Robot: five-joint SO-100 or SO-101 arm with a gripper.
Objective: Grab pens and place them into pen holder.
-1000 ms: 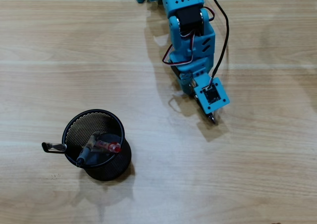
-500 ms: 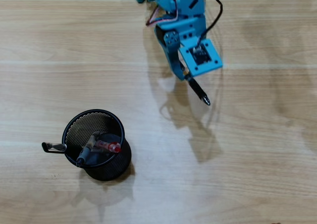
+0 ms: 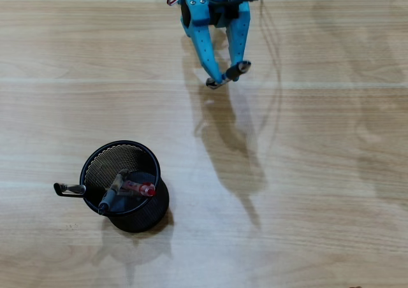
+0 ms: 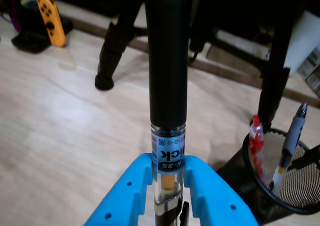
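The blue gripper (image 4: 169, 178) has its jaws closed on a pen: in the wrist view the two blue fingers (image 4: 130, 191) press against either side of the clear-barrelled pen with the long black cap (image 4: 167, 61), whose printed label sits just above the fingertips and whose black part runs straight up and out of the top of the picture. In the overhead view the gripper (image 3: 226, 76) is near the top of the wooden table (image 3: 319, 173), raised above it with its shadow stretching down the boards, and the held pen (image 3: 237, 70) lies across the fingertips, its dark ends sticking out on both sides. The pen holder (image 3: 125, 186), a round black mesh cup, stands well apart toward the lower left of that view; in the wrist view it sits at the lower right edge (image 4: 295, 206). Three pens already lean inside it: the red and clear pen (image 3: 139, 188), the pen with the grey sleeve (image 3: 111, 192), and a pen whose clip end (image 3: 69, 188) juts over the left rim. Beyond the table in the wrist view are dark stand legs (image 4: 111, 51) and an orange game controller (image 4: 48, 17). Nothing lies on the table between gripper and holder.
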